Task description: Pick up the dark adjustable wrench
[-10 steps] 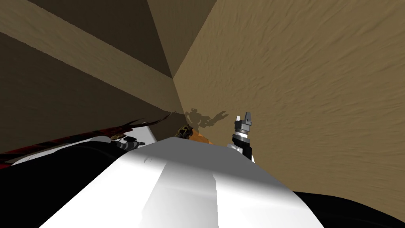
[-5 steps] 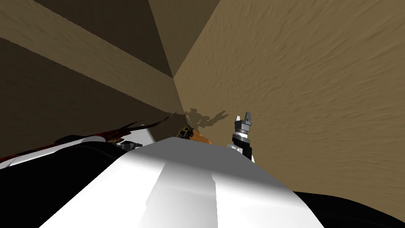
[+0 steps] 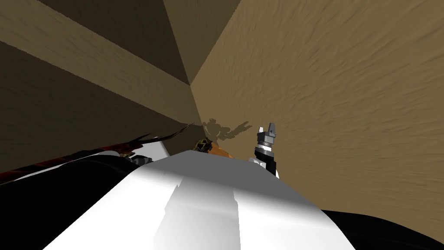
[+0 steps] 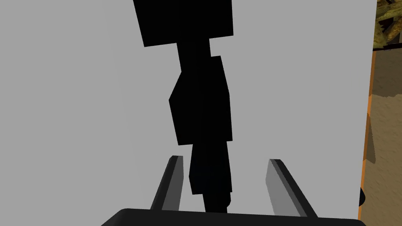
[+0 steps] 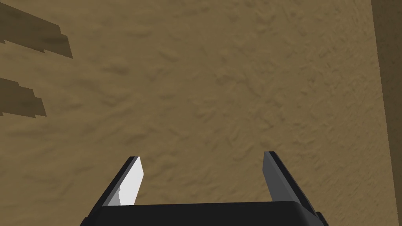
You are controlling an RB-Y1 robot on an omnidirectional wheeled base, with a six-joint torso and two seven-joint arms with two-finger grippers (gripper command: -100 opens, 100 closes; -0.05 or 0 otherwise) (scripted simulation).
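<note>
One end of the black wrench hides behind the spread left tool

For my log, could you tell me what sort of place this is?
Probably a corner of an indoor room: tan, carpet-like floor meets brown walls, and a black wrench lies on a light grey surface with an orange edge, likely a table.

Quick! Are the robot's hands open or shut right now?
Left gripper: open, straddling the dark wrench, not touching it.
Right gripper: open, holding nothing.
</note>
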